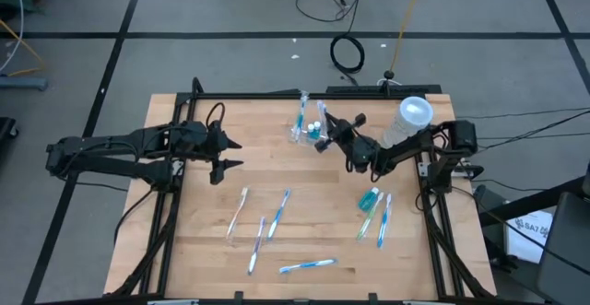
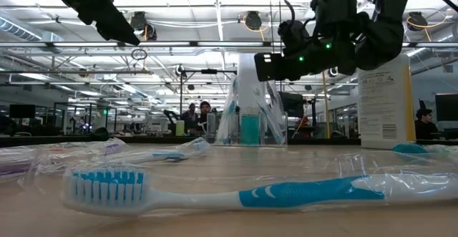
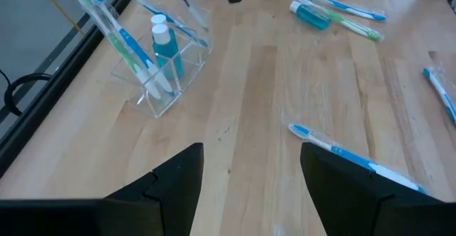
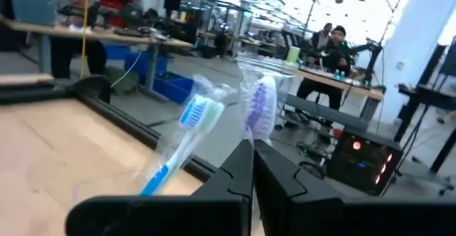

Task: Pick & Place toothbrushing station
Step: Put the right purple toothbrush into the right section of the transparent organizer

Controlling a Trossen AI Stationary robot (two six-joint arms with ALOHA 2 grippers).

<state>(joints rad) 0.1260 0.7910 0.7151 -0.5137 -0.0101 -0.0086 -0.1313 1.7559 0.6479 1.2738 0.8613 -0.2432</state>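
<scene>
The clear plastic holder (image 1: 307, 125) stands upright at the table's far middle with wrapped toothbrushes and two small blue bottles in it; it also shows in the left wrist view (image 3: 158, 68) and the low view (image 2: 247, 126). My right gripper (image 1: 324, 132) is right beside the holder's right side, above its top (image 2: 268, 65), and is shut on a wrapped toothbrush with purple bristles (image 4: 259, 108). My left gripper (image 1: 230, 156) is open and empty above the table's left middle, its fingers pointing toward the holder (image 3: 249, 186). My right gripper pinches the wrapped toothbrush just below its purple head (image 4: 251, 142) between its two shut fingertips. The fingers lie about level, across the brush, coming from the table's right. The head stands upright above the fingertips. The fingers hide the brush's lower part.
A tall whitish cylinder with a round white top (image 1: 411, 121) stands at the far right behind my right arm. Several loose wrapped toothbrushes lie on the near half (image 1: 277, 211) (image 1: 307, 265) (image 1: 380, 220), with a small blue bottle (image 1: 370, 198). One brush lies close to the low camera (image 2: 215, 192).
</scene>
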